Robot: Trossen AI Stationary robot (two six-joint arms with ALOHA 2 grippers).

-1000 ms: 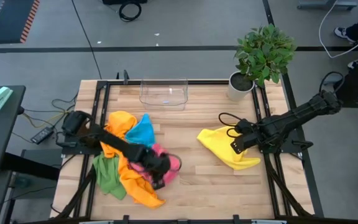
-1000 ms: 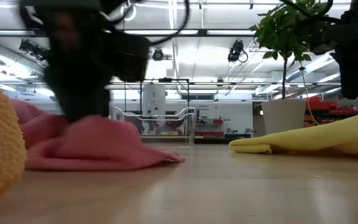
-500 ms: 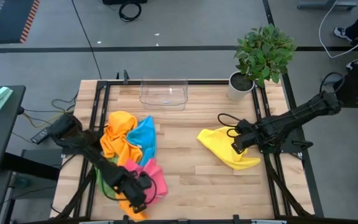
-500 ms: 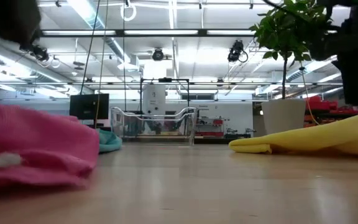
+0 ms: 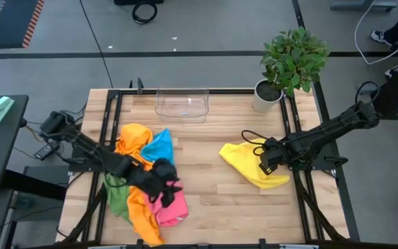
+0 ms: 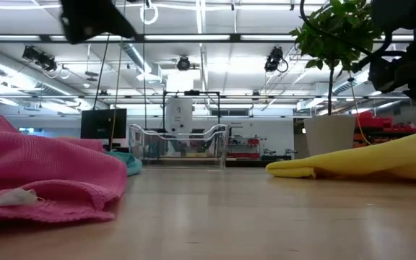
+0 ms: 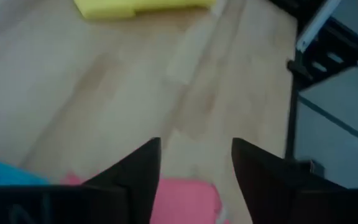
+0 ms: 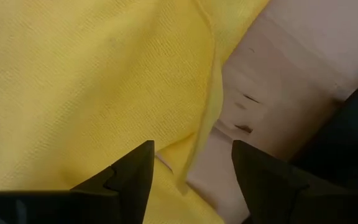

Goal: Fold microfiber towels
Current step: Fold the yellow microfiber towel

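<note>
Pink towel (image 5: 170, 207) is the landmark here, lying crumpled on the wooden table (image 5: 213, 173) toward its near edge. Right against it on the side away from the plant sits an orange towel (image 5: 141, 211), with a green one (image 5: 118, 196) tucked just beyond that, and farther back from the pink one there's a blue towel (image 5: 159, 147) touching a second orange one (image 5: 133, 137), so it's basically one bright heap. The left gripper (image 5: 166, 185) hangs just over the back edge of the pink towel with its fingers (image 7: 135, 177) spread apart and nothing between them; in its wrist view you mostly see bare wood, with a bit of pink (image 7: 185, 200) and blue below and some yellow at the top. Well apart from the pink towel, across the table toward the plant, a yellow towel (image 5: 249, 162) lies loosely bunched. The right gripper (image 5: 267, 161) sits right over that yellow cloth (image 8: 73, 81), fingers (image 8: 126, 177) parted too, gripping nothing as far as I can see, with the cloth's folded edge running under the gap. Behind the heap, at the far edge, stands a clear plastic tray (image 5: 182, 104), and a potted plant (image 5: 290, 61) sits in the far corner beyond the yellow towel. From the low view the pink towel (image 6: 45, 177) fills the near side and the yellow one (image 6: 360, 163) lies off across the wood.
</note>
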